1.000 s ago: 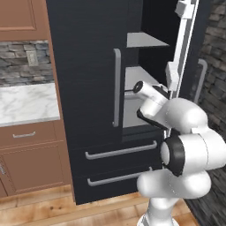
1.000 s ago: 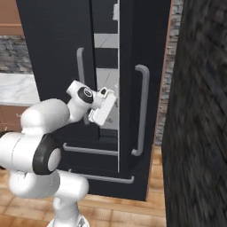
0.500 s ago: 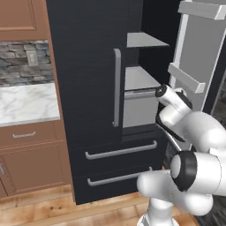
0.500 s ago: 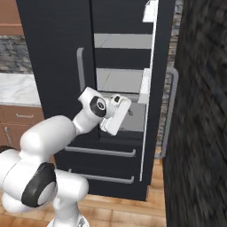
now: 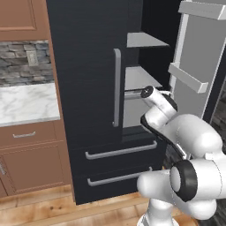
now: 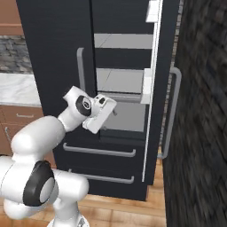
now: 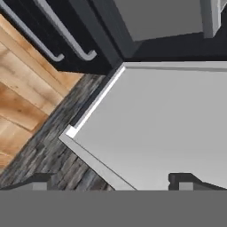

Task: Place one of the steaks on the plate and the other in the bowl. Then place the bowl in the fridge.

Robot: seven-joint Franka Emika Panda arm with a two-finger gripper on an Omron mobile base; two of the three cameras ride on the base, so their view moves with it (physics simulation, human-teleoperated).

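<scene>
The fridge (image 5: 84,88) (image 6: 53,44) stands tall and black, its left door shut. The right door (image 5: 198,53) (image 6: 153,88) is swung wide, showing its grey inner face with door bins. Grey shelves (image 5: 143,39) (image 6: 124,42) and a grey inner drawer (image 6: 126,117) lie bare behind it. My gripper (image 6: 98,124) (image 7: 113,181) hangs open in front of that compartment, pointing sideways, with nothing between its fingers. In the hand view it looks sideways at the door's grey inner panel (image 7: 164,124). The steaks, the plate and the bowl are out of view.
Two black drawers with grey handles (image 5: 119,152) (image 6: 99,150) (image 7: 66,35) sit below the compartment. A marble counter (image 5: 26,101) over brown wooden cabinets (image 5: 31,154) lies to the left. A dark stone wall (image 6: 199,133) stands close on the right. Wooden floor (image 7: 22,102) is underfoot.
The fridge's right door has swung from almost edge-on to wide open. My hand moved right with it, then drew back a little, staying open.
</scene>
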